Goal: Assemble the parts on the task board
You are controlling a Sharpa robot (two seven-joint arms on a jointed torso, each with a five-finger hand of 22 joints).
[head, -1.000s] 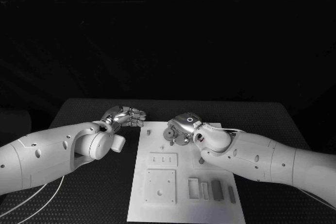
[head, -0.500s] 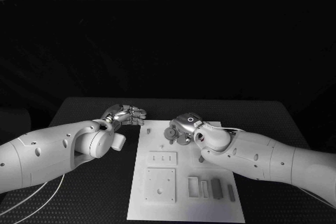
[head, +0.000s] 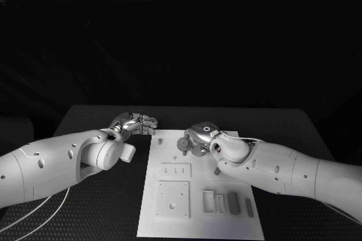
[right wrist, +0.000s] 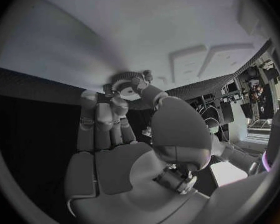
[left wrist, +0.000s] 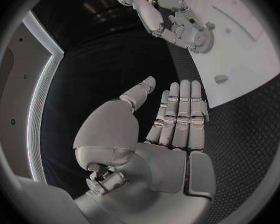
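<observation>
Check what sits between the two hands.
Head view: a small part on the task board's far corner and bare board, between the left hand and right hand.

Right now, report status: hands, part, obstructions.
Right hand is beside a round gear-like part on the task board's far end. Left hand holds nothing, fingers straight, over the black table beside the board. Nothing seen in the way.

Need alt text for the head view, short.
Right hand is beside a round gear-like part on the far end of the white task board. Left hand, holding nothing, hovers beside the board's far left corner, above the black table.
</observation>
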